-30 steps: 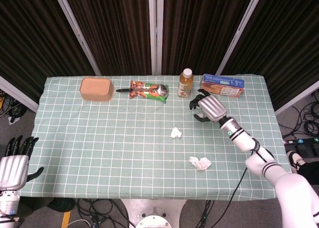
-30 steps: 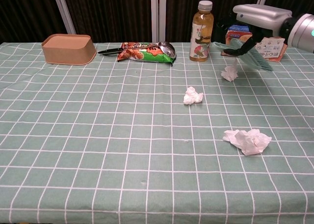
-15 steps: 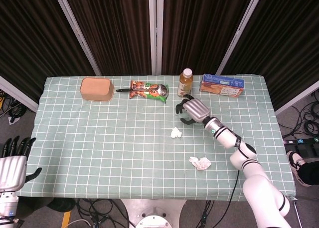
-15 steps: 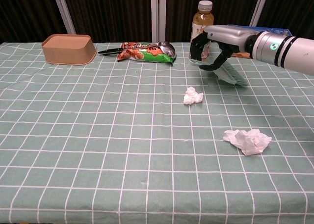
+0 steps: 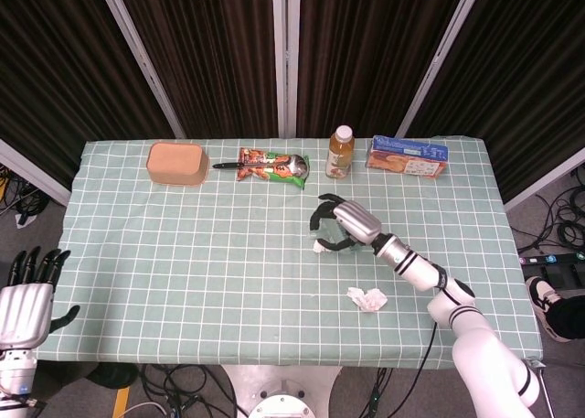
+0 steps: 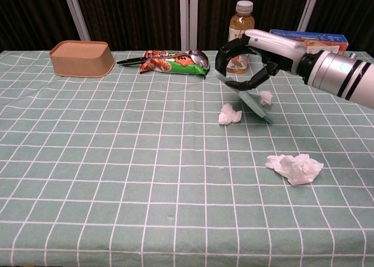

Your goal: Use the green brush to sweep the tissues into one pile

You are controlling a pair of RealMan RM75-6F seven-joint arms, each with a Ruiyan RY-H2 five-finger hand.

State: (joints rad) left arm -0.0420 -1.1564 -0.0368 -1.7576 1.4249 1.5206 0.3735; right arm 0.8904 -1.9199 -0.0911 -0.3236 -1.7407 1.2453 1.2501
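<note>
White crumpled tissue (image 6: pixel 294 167), largest of three, is lying nearest on the checked tablecloth (image 6: pixel 117 179), well apart from the rest. Small tissue wad (image 6: pixel 229 114) is sitting mid-table, just beside the brush head; a third tissue (image 6: pixel 265 97) is showing behind it. All look weightless and soft, likely to roll or lift, so low, slow strokes suit. Green brush (image 6: pixel 252 101) is being gripped at its handle by the right hand (image 6: pixel 248 51), fingers wrapped around it, bristles angled down to the cloth. Left hand (image 5: pixel 26 299) is hanging off the table's near-left corner, fingers apart, holding nothing. Broad bare cloth is lying leftward; bottle (image 6: pixel 239 37), snack packet (image 6: pixel 173 63) and box (image 6: pixel 310 41) are lining the far edge.
</note>
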